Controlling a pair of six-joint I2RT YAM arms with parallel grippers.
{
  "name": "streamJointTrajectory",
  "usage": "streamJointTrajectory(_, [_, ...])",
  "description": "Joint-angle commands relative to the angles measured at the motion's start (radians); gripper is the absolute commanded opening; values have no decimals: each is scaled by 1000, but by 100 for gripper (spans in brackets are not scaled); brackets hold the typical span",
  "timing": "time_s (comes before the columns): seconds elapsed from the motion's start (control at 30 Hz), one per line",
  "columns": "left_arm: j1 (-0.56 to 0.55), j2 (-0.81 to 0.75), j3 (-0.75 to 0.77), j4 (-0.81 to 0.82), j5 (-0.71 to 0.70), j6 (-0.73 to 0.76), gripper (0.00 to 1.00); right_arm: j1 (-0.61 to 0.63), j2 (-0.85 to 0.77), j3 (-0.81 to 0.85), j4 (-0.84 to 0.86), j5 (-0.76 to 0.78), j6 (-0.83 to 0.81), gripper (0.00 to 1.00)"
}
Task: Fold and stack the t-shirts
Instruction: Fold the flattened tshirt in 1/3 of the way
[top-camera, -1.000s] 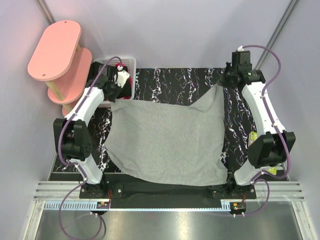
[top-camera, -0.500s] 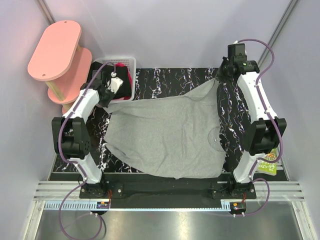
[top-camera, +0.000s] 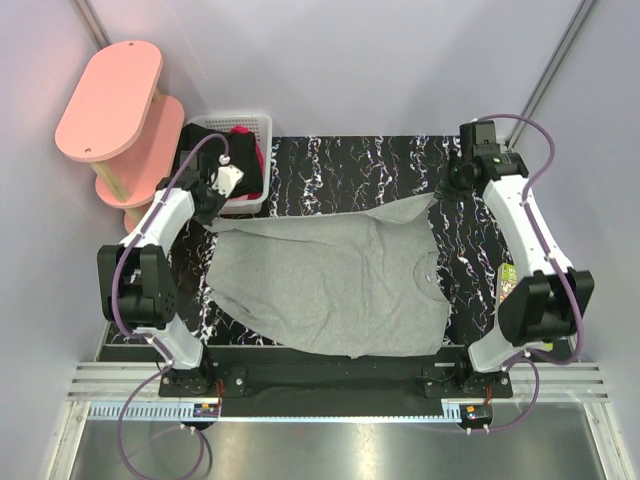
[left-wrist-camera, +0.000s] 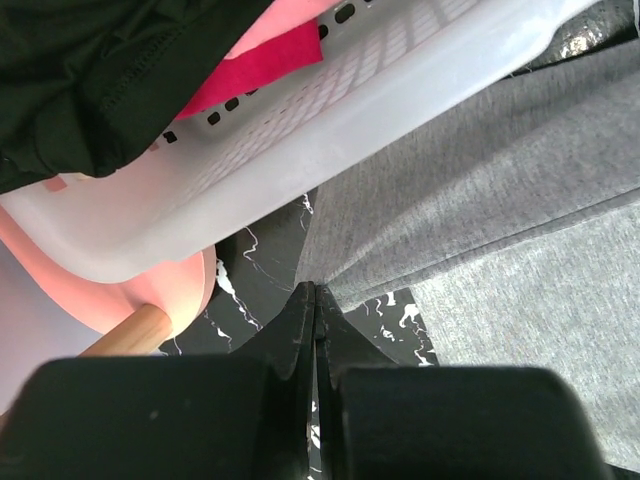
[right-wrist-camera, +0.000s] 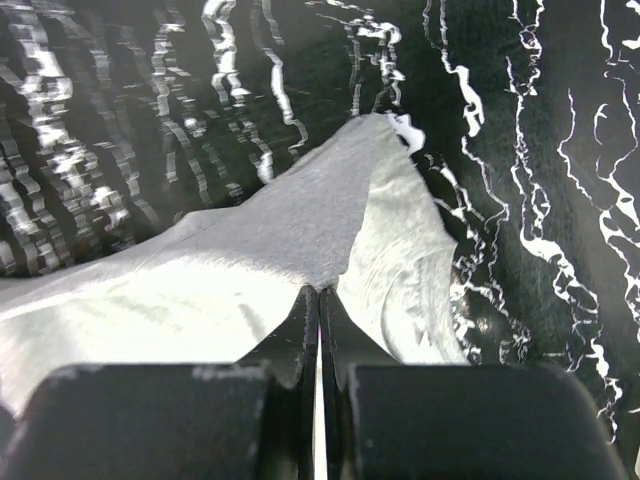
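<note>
Presently, the light grey t-shirt (top-camera: 330, 285) is spread across the black marbled table (top-camera: 340, 165) and is held at the two ends of its far edge. The left gripper (top-camera: 212, 212) is clamped on the far left corner; in the left wrist view its jaws are pressed together with a pinch of grey cloth caught at the tips, just beside the wall of the white lattice basket (top-camera: 252, 122). The right gripper (top-camera: 443, 195) is likewise closed on the far right corner, and in the right wrist view a peak of cloth is drawn up to the meeting fingertips above the marbled surface. Between the two grips the far edge is pulled into a nearly straight line. The rest of the shirt is laid fairly flat, with its neckline turned toward the right arm and its near edge reaching the front of the table. A black garment (top-camera: 205, 140) is piled in the basket at the far left corner, and a bit of magenta cloth (top-camera: 258, 160) is tucked beside it. A pink three-tier shelf (top-camera: 110, 100) is placed just left of the basket.
</note>
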Motion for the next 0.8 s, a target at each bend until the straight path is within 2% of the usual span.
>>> streamJointTrajectory(0.0, [4, -73, -23, 35, 16, 10, 0, -7, -139, -44, -9, -52, 6, 0])
streamJointTrajectory(0.27, [-5, -190, -184, 31, 79, 21, 0, 31, -366, -283, -34, -167, 71, 0])
streamJointTrajectory(0.4, [-10, -234, -276, 45, 90, 32, 0, 114, -452, -467, -32, -248, 144, 0])
streamJointTrajectory(0.53, [-10, -216, -287, 61, 70, 35, 0, 255, -515, -526, -8, -344, 227, 0])
streamJointTrajectory(0.77, [-17, -188, -249, 58, 79, 19, 0, 283, -570, -621, -110, -147, 246, 0])
